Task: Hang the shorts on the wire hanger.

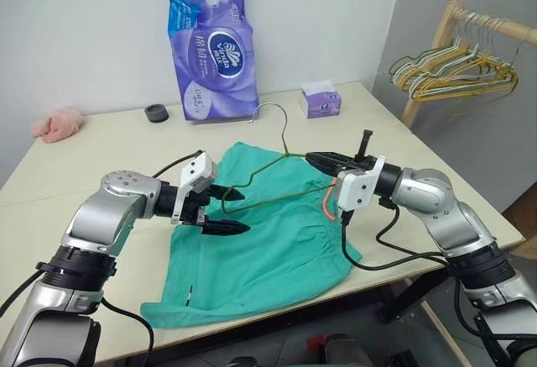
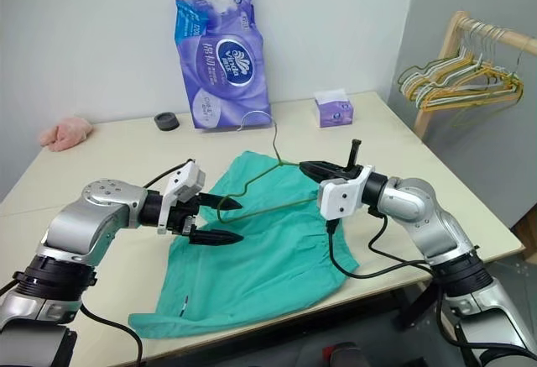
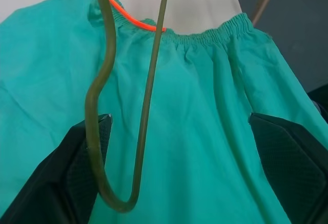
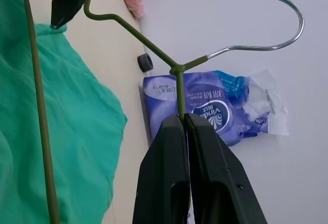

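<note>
The teal shorts (image 1: 268, 254) lie flat on the table (image 1: 101, 153), their gathered waistband and orange drawstring (image 1: 326, 206) toward the right. Above them hangs the wire hanger (image 1: 281, 184), hook (image 1: 270, 108) pointing away. My right gripper (image 1: 317, 159) is shut on the hanger's wire just below the neck, seen close in the right wrist view (image 4: 183, 126). My left gripper (image 1: 235, 211) is open, and the hanger's left corner (image 3: 115, 201) sits between its fingers, against one pad (image 3: 100, 131). In the left wrist view the shorts (image 3: 205, 106) lie underneath.
A purple toilet paper pack (image 1: 210, 48) stands at the back, with a small tissue box (image 1: 320, 101) to its right and a black ring (image 1: 156, 112) to its left. A pink cloth (image 1: 59, 123) lies far left. A wooden rack with bunched hangers (image 1: 457, 69) stands beyond the table's right side.
</note>
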You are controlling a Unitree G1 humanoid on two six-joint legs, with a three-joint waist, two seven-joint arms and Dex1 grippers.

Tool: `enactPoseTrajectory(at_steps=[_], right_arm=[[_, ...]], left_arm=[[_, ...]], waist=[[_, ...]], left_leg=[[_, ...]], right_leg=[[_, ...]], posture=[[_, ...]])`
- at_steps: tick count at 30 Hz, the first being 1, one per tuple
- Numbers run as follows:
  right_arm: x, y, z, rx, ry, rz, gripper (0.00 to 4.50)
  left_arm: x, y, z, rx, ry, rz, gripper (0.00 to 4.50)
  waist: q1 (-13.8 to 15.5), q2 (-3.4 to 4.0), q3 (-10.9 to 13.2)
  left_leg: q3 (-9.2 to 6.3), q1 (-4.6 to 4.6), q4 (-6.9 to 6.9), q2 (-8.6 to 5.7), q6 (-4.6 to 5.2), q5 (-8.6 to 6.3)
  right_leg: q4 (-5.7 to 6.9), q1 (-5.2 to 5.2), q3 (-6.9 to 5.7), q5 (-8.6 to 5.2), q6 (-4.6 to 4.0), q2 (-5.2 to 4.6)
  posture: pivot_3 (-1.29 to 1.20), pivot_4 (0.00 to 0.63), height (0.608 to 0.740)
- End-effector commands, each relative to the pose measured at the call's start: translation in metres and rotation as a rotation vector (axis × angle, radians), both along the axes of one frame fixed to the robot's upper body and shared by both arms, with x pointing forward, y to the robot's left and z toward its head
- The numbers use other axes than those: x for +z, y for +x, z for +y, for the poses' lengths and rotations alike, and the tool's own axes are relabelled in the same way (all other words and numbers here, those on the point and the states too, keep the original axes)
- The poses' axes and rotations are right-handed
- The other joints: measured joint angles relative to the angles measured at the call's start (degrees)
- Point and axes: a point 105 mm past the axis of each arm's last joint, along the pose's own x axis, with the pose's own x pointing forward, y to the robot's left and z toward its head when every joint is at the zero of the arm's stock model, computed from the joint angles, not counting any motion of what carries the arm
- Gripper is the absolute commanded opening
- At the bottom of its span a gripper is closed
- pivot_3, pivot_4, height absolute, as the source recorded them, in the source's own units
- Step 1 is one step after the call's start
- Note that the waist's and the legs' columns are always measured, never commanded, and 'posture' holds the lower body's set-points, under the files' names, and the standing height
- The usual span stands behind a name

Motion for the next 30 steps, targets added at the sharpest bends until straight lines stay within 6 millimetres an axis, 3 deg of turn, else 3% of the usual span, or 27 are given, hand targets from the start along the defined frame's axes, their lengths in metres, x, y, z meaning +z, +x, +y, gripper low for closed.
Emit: enactPoseTrajectory(at_steps=[1,11,13,18,21,25,30], right_arm=[[0.022,-0.005,0.001,0.024,0.046,-0.061,0.00],[0.019,-0.007,0.001,0.028,0.052,-0.022,0.00],[0.014,-0.008,0.001,0.032,0.035,-0.007,0.00],[0.000,-0.012,-0.001,0.048,-0.054,0.004,0.00],[-0.003,-0.014,-0.012,0.039,-0.090,0.010,0.71],[-0.003,-0.015,-0.032,-0.008,-0.118,0.089,2.07],[-0.002,-0.013,-0.060,-0.117,-0.124,0.326,3.73]], left_arm=[[0.009,0.001,-0.001,-0.010,-0.004,-0.018,3.42],[0.004,-0.003,-0.007,-0.023,-0.010,-0.012,0.33],[0.004,-0.003,-0.008,-0.022,-0.012,-0.014,0.04],[0.003,-0.003,-0.010,-0.018,-0.015,-0.018,0.04],[0.000,0.000,-0.009,0.002,-0.003,-0.039,0.00],[-0.003,0.006,-0.008,0.033,0.015,-0.076,0.00],[-0.003,0.006,-0.009,0.016,0.029,-0.095,0.00]], waist=[[-0.10,0.00,0.00],[-0.10,0.01,0.01],[-0.10,0.01,0.01],[-0.10,0.02,0.01],[-0.07,0.01,0.01],[0.03,0.00,0.02],[0.01,0.00,0.02]], left_leg=[[0.00,0.00,0.00,0.00,0.00,0.00],[0.01,0.00,-0.01,0.00,0.00,0.00],[0.00,0.00,-0.01,0.00,0.00,0.00],[0.01,0.00,-0.01,0.00,0.00,0.00],[0.01,0.00,-0.01,0.00,0.00,0.00],[0.01,-0.01,0.00,0.00,0.00,0.00],[0.02,-0.01,0.00,0.03,0.07,-0.04]], right_leg=[[0.01,-0.01,0.00,0.00,0.00,0.00],[0.01,-0.01,0.01,0.00,0.00,0.00],[0.01,-0.01,0.00,0.00,0.00,0.00],[0.01,-0.01,0.01,0.00,0.00,0.00],[0.00,-0.01,0.00,0.00,0.00,0.00],[-0.01,0.01,0.01,0.00,0.00,-0.01],[-0.02,0.03,-0.01,0.00,0.00,-0.01]], posture=[[-0.15,0.000,0.740],[-0.16,0.000,0.740],[-0.16,0.000,0.740],[-0.16,0.000,0.740],[-0.16,0.000,0.740],[-0.18,0.000,0.740],[-0.18,0.000,0.740]])
